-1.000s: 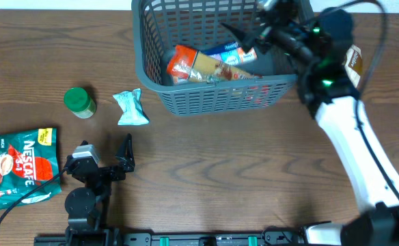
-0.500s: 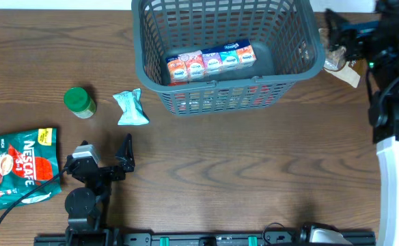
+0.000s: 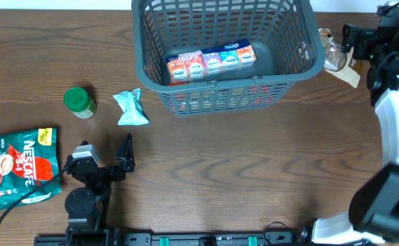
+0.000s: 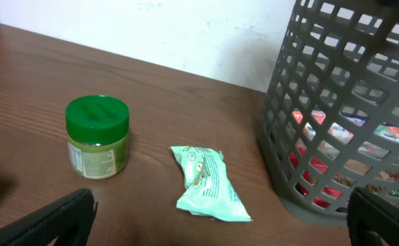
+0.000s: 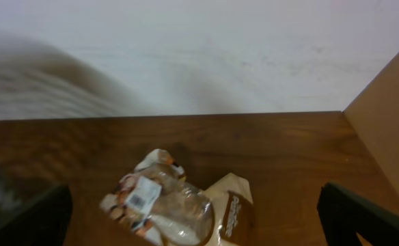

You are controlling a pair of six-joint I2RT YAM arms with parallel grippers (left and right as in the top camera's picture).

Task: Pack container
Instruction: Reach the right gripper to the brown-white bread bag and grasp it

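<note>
**At the far edge: a stiff, light basket**

Toward the back of the table (image 3: 254,171) stands the container (image 3: 220,101), rigid lattice plastic and probably light. Its thick rolled rim looks the surest hold. Left gripper (image 3: 106,156) and right gripper (image 3: 348,42) both gape wide, holding nothing.

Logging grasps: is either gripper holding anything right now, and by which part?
Nothing is held. The left gripper and the right gripper are both open and empty.
</note>
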